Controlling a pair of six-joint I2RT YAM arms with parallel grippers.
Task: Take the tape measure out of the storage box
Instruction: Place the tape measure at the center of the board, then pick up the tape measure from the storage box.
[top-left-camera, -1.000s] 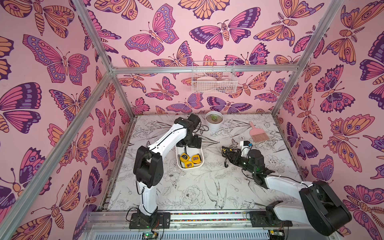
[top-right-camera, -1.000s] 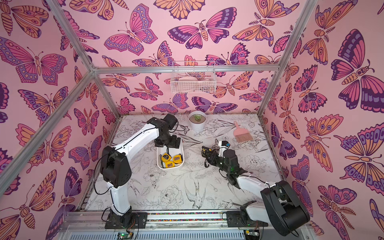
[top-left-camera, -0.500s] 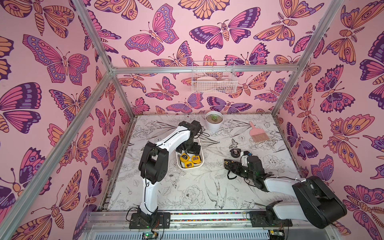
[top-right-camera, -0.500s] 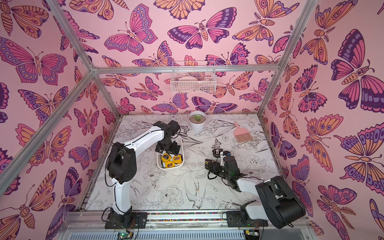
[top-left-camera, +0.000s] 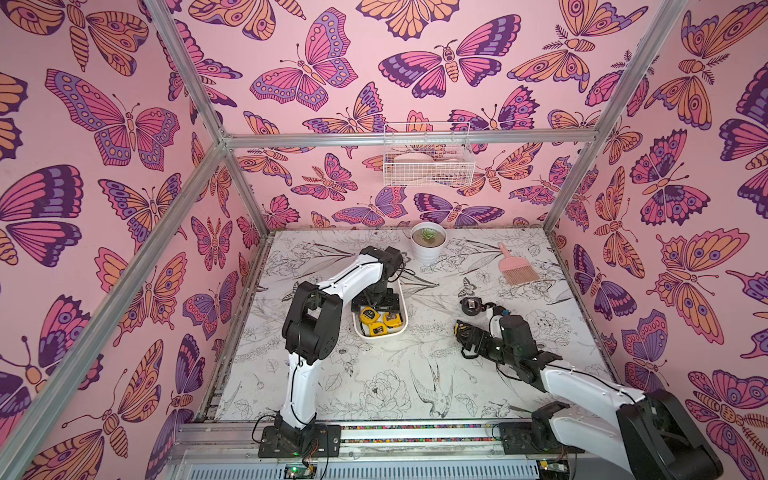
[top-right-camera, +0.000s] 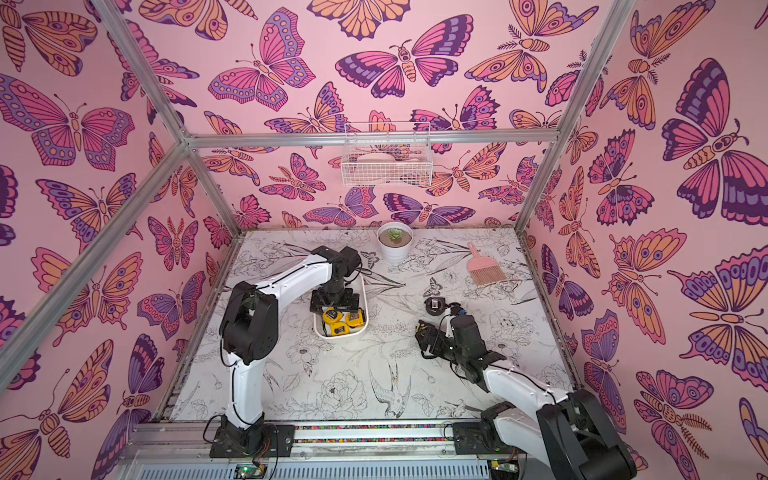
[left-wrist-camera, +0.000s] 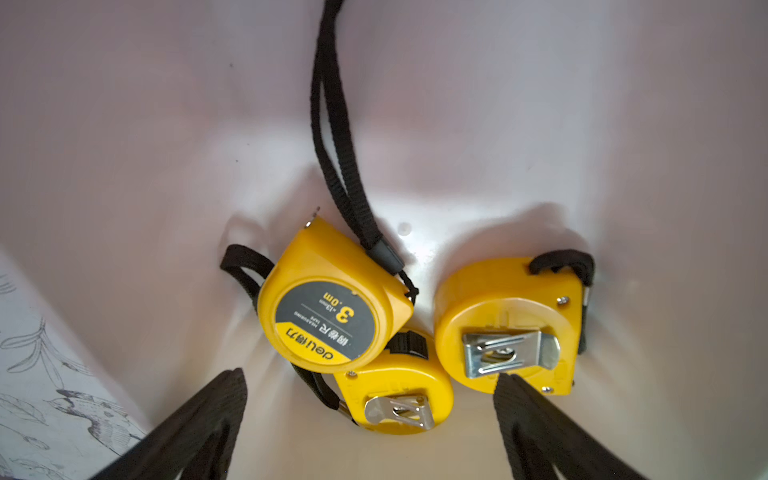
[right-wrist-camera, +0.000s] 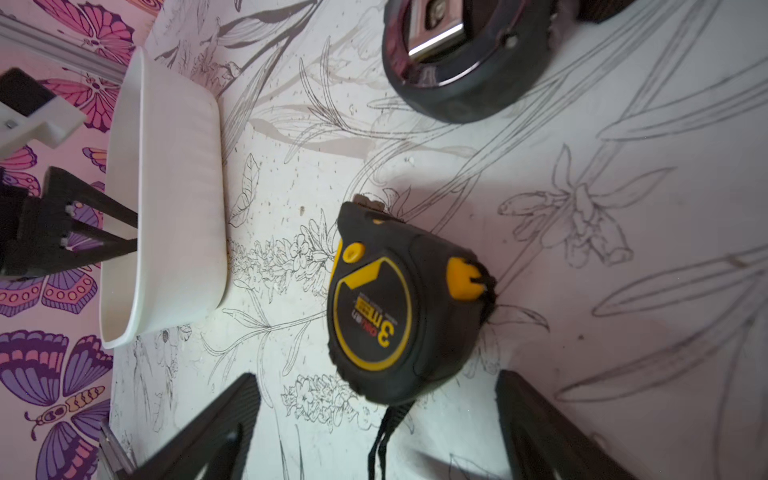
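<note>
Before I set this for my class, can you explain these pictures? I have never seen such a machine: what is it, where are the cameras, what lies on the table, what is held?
It is a robot: two white arms, left arm and right arm, fixed at the table edge, each ending in a two-fingered gripper. The two wide pictures come from two separate cameras overhead; the two close-ups from wrist cameras. The left gripper hangs open over the white storage box, which holds three yellow tape measures. The right gripper is open, fingers either side of a black tape measure lying on the table, not touching it. A round black item with a metal clip lies nearby; a plant pot and a pink brush sit further back. Nothing is held.
</note>
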